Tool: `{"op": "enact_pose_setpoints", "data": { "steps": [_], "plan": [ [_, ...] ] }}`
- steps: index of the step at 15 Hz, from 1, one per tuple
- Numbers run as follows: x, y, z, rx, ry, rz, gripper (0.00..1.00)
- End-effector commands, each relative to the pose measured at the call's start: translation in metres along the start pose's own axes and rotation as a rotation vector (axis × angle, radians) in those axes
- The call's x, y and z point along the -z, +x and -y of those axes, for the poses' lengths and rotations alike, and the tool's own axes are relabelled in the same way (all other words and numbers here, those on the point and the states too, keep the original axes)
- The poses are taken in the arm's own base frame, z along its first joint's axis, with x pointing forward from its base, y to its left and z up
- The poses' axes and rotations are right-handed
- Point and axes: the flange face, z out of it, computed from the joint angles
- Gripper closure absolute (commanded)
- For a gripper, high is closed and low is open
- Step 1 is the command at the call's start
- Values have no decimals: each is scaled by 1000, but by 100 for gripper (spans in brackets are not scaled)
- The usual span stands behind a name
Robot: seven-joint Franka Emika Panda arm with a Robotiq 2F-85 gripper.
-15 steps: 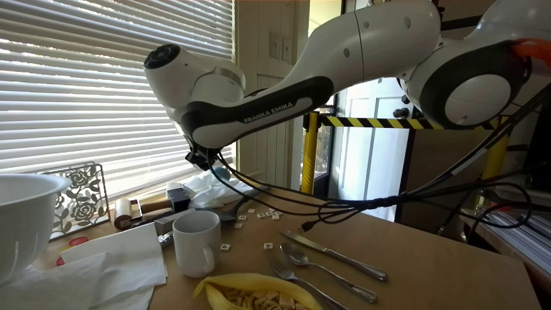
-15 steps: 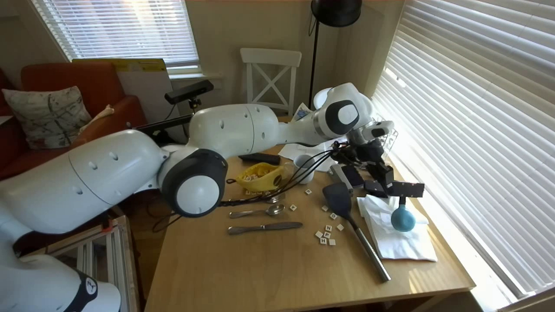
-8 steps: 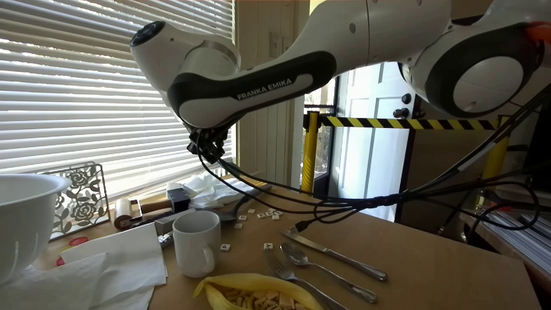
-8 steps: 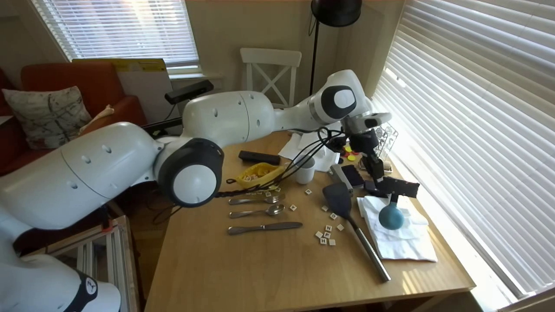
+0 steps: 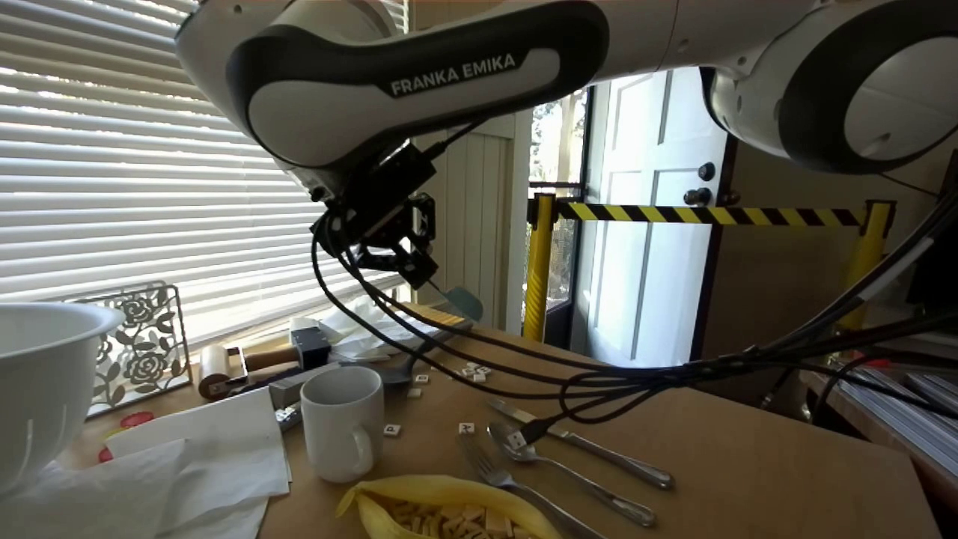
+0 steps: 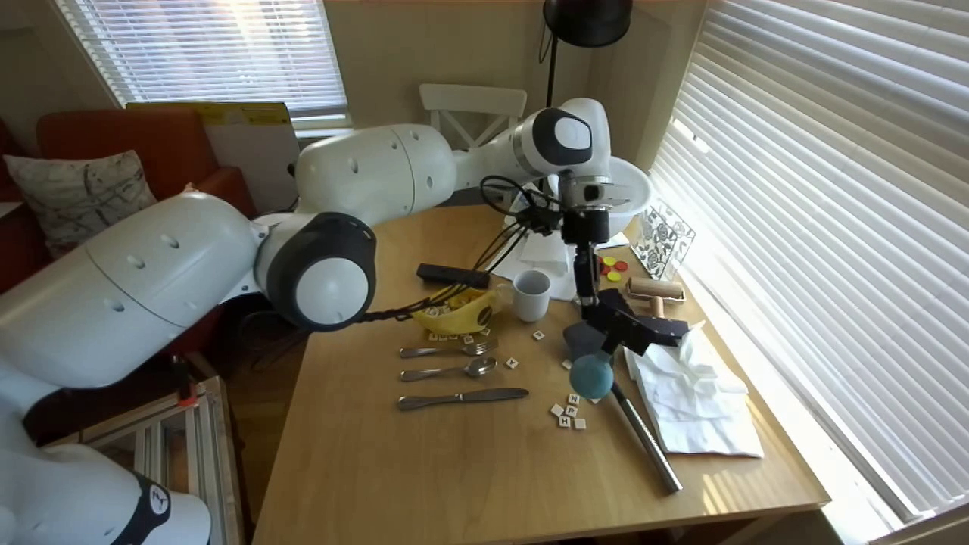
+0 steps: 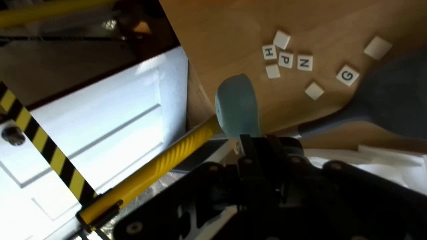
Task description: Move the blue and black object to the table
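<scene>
Just beyond the jaws: blue and black object (image 7: 237, 106), blue head outward, airborne | gripper (image 7: 260, 143) clamped on its other end, dark part indistinct | step, I judge: carry | next, likely: lower to bare table (image 6: 454, 469), clear of letter tiles (image 7: 305, 62) past the jaws, then release

— Stations?
— In an exterior view: low, close, facing the edge of the brown wooden tabletop (image 5: 786, 479) by the white panelled door (image 5: 644, 284). In an exterior view: high by that edge, facing the opposite one past the white cylindrical mug (image 6: 531, 299). Mug in both exterior views.
— Wrist view?
— Closest, tilted over the door-side edge.
</scene>
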Motion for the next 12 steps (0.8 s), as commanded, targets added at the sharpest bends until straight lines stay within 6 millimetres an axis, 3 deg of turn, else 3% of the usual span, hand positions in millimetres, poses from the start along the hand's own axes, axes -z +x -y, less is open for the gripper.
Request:
{"op": "enact_pose_setpoints", "data": {
  "steps": [1,7,12],
  "plan": [
    [-3,-16,-13,-112,-65,152,97],
    [-57,-14,-30,-193,-218,412,97],
    [-99,30,-39,-90,-85,528,97]
  ]
}}
